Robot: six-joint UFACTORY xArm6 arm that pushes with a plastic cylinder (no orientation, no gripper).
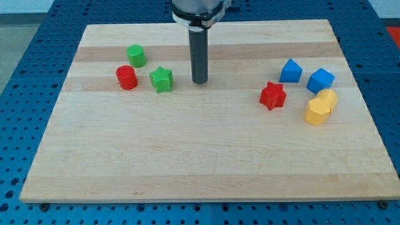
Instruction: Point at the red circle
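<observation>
The red circle (126, 77) sits on the wooden board (206, 156) at the view's left. My tip (199, 82) stands on the board well to the right of it, apart from every block. A green star (161, 79) lies between my tip and the red circle, close to the circle's right side. A green circle (136, 55) lies just above the red circle toward the view's top.
At the view's right lie a red star (272, 95), two blue blocks (290, 70) (320, 80) and two touching yellow blocks (327, 99) (317, 112). Blue perforated table surface (25, 75) surrounds the board.
</observation>
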